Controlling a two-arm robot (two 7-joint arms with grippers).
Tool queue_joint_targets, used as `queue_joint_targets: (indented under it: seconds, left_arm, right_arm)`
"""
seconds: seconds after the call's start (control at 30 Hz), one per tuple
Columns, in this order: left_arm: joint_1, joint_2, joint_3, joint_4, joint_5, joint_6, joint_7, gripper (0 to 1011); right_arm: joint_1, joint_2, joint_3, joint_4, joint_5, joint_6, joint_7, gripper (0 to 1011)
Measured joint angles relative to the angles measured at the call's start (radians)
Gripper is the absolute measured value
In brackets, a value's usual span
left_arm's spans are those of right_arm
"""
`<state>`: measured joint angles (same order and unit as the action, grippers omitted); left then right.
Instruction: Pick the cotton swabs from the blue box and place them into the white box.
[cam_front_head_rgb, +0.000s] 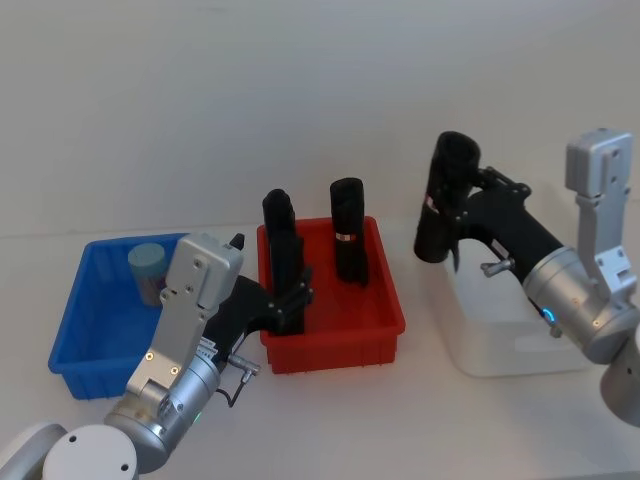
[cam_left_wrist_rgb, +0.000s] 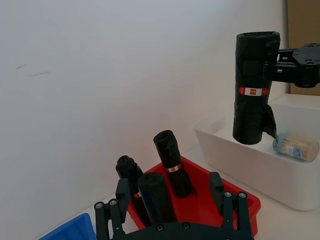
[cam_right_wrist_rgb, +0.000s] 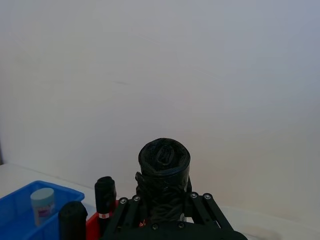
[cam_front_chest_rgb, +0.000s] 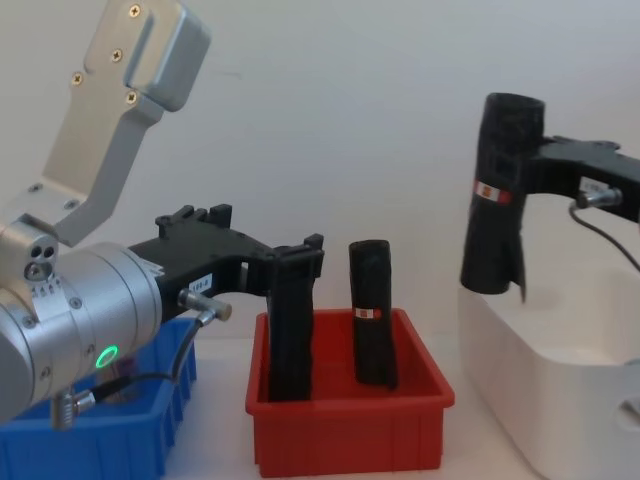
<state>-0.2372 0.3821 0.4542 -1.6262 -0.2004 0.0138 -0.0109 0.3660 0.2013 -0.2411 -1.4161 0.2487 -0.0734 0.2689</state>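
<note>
While one jar of cotton swabs (cam_front_head_rgb: 149, 271) stands upright in the blue box (cam_front_head_rgb: 90, 345), lid up and long axis vertical, near that box's far wall, another jar (cam_left_wrist_rgb: 295, 147) lies on its side in the white box (cam_front_head_rgb: 515, 340), long axis level, lid end towards the black cylinder hanging over it; that black cylinder (cam_front_head_rgb: 445, 197), banded red and white, is clamped upright in the right pincer (cam_front_head_rgb: 468, 205), its lower end over the white box's left part; between the blue box and the white box sits a red bin (cam_front_head_rgb: 335, 330), and the left pincer (cam_front_head_rgb: 292, 290) reaches over it, fingers spread either side of a black cylinder (cam_front_chest_rgb: 291, 325) standing in its left part, though whether they touch it cannot be told; a second black cylinder (cam_front_head_rgb: 349, 243) stands apart, farther right and farther back in the red bin; all three boxes rest on a white worktop (cam_front_head_rgb: 330, 420); a plain pale wall (cam_front_head_rgb: 250, 100) rises behind.
</note>
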Motion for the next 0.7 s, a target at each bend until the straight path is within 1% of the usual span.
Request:
queue_joint_targets:
  seconds: [0.13,0.37,0.7]
  left_arm:
    - [0.0,0.0,0.0,0.0,0.0,0.0,0.0,1004]
    - [0.0,0.0,0.0,0.0,0.0,0.0,0.0,1004]
    - [0.0,0.0,0.0,0.0,0.0,0.0,0.0,1004]
  right_arm:
    - [-0.018,0.016,0.012,-0.034,-0.001,0.033,-0.037,358]
    - [-0.043,0.039,0.029,-0.068,0.001,0.077,-0.074,358]
    - [-0.058,0.053,0.038,-0.078,0.01,0.11,-0.081,358]
